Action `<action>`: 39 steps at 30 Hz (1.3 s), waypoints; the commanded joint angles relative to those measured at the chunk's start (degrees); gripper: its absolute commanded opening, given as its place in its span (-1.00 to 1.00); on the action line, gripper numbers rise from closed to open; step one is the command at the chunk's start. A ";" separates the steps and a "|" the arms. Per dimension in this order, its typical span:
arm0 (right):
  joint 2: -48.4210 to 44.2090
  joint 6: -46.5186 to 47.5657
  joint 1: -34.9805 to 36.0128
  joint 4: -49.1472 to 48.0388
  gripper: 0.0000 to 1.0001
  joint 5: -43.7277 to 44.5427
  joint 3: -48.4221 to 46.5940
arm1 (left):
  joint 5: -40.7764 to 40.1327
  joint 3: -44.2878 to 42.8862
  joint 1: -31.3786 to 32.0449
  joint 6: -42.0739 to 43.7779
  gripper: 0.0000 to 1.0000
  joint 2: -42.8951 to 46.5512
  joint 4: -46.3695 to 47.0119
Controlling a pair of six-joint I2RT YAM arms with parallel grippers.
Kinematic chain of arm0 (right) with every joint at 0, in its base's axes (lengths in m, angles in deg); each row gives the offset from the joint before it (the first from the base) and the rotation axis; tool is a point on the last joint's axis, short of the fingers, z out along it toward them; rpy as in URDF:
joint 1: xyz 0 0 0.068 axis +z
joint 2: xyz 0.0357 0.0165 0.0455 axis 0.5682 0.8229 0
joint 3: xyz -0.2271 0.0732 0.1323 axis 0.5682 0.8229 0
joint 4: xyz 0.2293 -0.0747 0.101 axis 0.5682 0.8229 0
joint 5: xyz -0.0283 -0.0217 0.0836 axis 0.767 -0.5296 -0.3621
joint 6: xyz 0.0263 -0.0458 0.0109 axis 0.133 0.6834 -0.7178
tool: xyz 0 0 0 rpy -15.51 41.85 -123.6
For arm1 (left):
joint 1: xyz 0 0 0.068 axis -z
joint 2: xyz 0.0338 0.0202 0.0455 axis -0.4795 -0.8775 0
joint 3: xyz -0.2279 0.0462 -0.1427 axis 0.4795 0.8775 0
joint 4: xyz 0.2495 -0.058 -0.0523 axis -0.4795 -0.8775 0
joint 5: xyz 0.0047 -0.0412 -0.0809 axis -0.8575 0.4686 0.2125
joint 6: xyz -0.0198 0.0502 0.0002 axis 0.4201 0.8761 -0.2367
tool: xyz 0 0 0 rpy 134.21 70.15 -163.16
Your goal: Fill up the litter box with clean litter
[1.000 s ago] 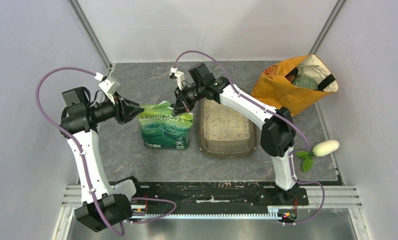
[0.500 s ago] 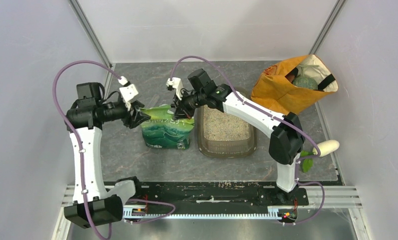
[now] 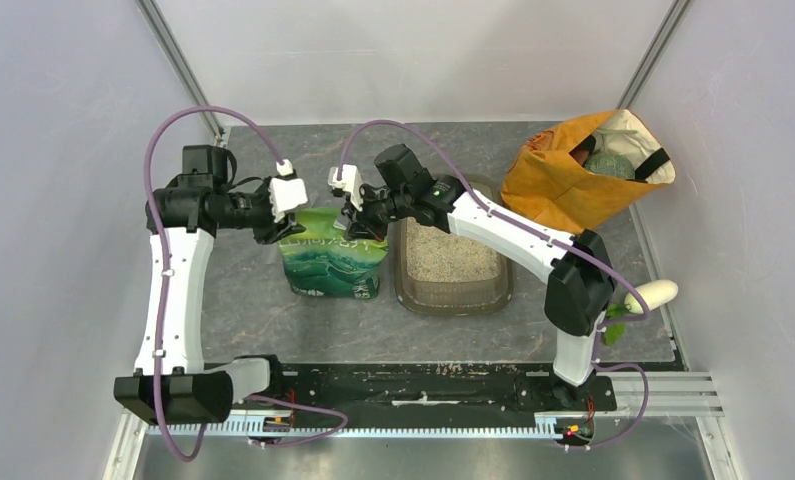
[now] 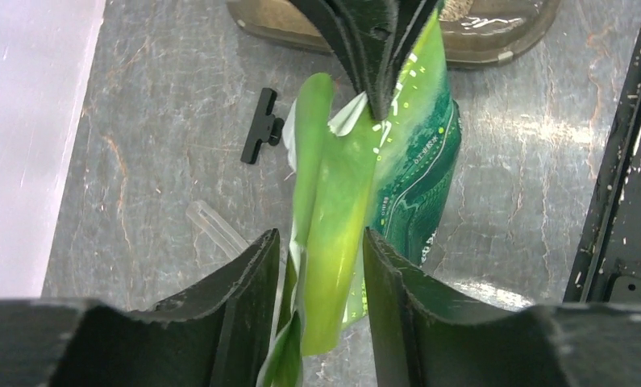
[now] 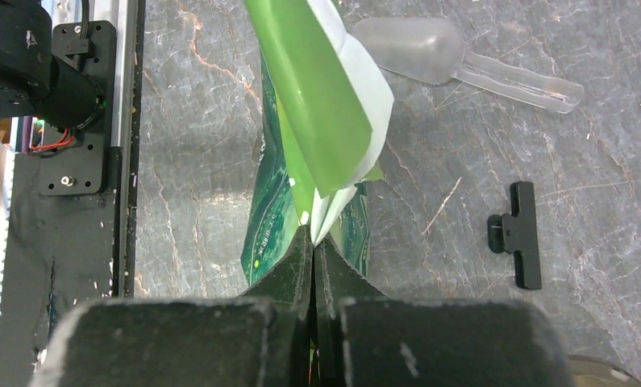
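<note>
Litter box, shallow dark grey-brown translucent plastic tray [image 3: 453, 302], sits mid-table holding fine pale beige litter granules [image 3: 451, 255], just right of upright glossy green pouch [image 3: 331, 262]. Right gripper [image 5: 313, 242] pinches pouch's top edge. Left gripper [image 4: 321, 235] spread, fingers straddling same edge.

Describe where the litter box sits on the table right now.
In the top view the litter box sits mid-table, just right of the upright green pouch, with the orange bag further back on its right.

Left to right: pouch [image 3: 333, 262], litter box [image 3: 453, 301], cloth bag [image 3: 558, 180] farther back
</note>
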 commanded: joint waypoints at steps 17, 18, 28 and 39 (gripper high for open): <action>-6.39 -1.10 -1.86 -1.17 -0.33 2.60 5.67 | -2.90 4.67 5.20 9.39 -0.96 9.32 7.42; -6.30 -1.15 -2.10 -0.84 -0.15 2.12 5.49 | -2.82 4.73 5.20 9.07 -0.96 9.53 8.19; -3.00 -4.35 -2.19 -1.87 -0.39 4.27 3.24 | -2.00 6.97 5.20 2.77 -0.96 9.66 17.49; -3.48 -17.68 -2.26 -1.94 -1.00 23.82 -1.32 | 0.12 7.30 5.18 19.18 -0.96 10.65 0.51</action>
